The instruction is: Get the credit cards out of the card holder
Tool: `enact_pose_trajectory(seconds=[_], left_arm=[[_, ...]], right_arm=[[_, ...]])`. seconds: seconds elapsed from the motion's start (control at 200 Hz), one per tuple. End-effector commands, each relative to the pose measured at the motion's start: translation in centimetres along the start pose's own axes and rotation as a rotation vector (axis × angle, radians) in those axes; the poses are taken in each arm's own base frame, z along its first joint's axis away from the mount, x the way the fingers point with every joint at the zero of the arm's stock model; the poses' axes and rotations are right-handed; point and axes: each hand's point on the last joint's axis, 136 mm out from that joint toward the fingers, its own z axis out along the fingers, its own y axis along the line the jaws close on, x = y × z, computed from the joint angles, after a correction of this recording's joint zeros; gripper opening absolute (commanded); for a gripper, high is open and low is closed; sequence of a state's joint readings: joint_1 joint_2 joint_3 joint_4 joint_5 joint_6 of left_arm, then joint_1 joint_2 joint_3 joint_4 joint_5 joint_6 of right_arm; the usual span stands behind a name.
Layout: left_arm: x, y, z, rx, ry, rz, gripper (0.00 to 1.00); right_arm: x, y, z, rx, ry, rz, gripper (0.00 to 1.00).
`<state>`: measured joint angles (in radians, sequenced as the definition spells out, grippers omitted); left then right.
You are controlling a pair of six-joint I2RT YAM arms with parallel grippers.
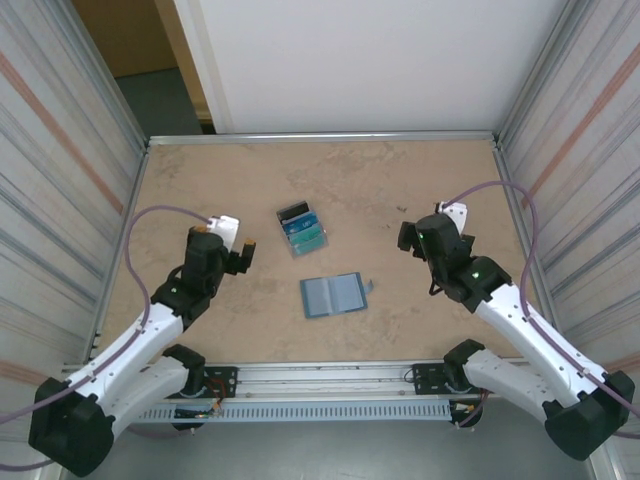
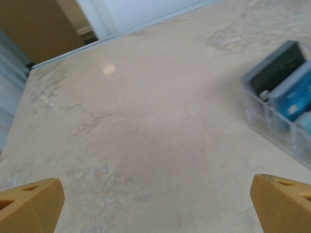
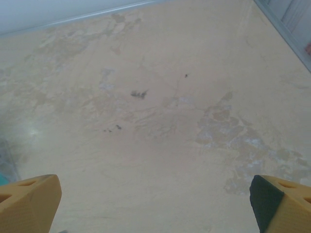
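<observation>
we see the wallet (image 1: pixel 335 295) lying open and flat on the table (image 1: pixel 200 180), between the two arms and towards their bases, its long axis running left to right. the cards (image 1: pixel 302 230) lie apart from it, just beyond its left half. they form a short overlapping row that slants from far-left to near-right: black farthest, then blue, then teal. in the left wrist view they sit at the right edge with a clear casing (image 2: pixel 257 116) around them; whether it is a sleeve or a tray we can't tell.

the left gripper (image 1: pixel 245 252) is near the cards, which lie to its right and a little ahead. its fingertips (image 2: pixel 29 204) stand at opposite edges of its own view with bare table between them, so it is spread wide and holds nothing. the right gripper (image 1: pixel 405 238) is well off to the right of the cards, equally wide and empty over bare table.

the relation that counts is this: the left arm is clearly the nearer one to the cards. the wallet lies about evenly between both grippers, to the near-right of the left one and the near-left of the right one. since its long axis runs crosswise, each arm faces one short end. we judge the cards already out. the pockets look bare, though they are too small for us to be sure, so any card left there would be reached from either side.
</observation>
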<state>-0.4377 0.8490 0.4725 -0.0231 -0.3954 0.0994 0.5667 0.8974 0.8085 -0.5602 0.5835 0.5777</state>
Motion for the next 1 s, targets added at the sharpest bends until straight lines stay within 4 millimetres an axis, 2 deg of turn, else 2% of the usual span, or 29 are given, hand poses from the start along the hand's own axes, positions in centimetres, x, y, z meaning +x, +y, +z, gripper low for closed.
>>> enact_pose_trajectory(seconds=[0.0, 0.075, 0.16, 0.246, 0.426, 0.511, 0.677, 0.822, 0.997], left_arm=[[-0.1, 2.2, 0.2, -0.093, -0.058, -0.095, 0.99], [0.9, 2.9, 0.8, -0.115, -0.059, -0.094, 0.99], [1.8, 3.5, 1.8, -0.109, -0.067, -0.101, 0.99], [2.6, 4.6, 2.7, -0.116, -0.074, -0.139, 0.99], [3.0, 6.0, 4.5, -0.135, -0.091, -0.159, 0.99], [3.2, 6.0, 5.4, -0.128, -0.086, -0.152, 0.99], [3.3, 5.5, 7.1, -0.104, -0.098, -0.155, 0.99], [2.3, 5.1, 8.0, -0.079, -0.144, -0.16, 0.99], [3.2, 4.3, 9.5, -0.033, -0.15, -0.165, 0.99]], right_arm=[[0.4, -1.7, 0.9, 0.097, -0.028, 0.028, 0.99], [0.8, -1.8, 1.6, 0.113, -0.042, -0.013, 0.99], [1.0, -0.6, 2.5, 0.06, -0.062, -0.09, 0.99], [1.1, -0.6, 3.3, 0.061, -0.099, -0.115, 0.99], [0.7, -1.1, 5.4, 0.065, -0.114, -0.168, 0.99], [0.9, -1.9, 6.8, 0.087, -0.097, -0.173, 0.99], [0.5, -3.1, 8.3, 0.08, -0.116, -0.118, 0.99], [0.2, -4.4, 9.0, 0.079, -0.15, -0.063, 0.99], [0.2, -5.9, 9.1, 0.086, -0.199, -0.021, 0.99]])
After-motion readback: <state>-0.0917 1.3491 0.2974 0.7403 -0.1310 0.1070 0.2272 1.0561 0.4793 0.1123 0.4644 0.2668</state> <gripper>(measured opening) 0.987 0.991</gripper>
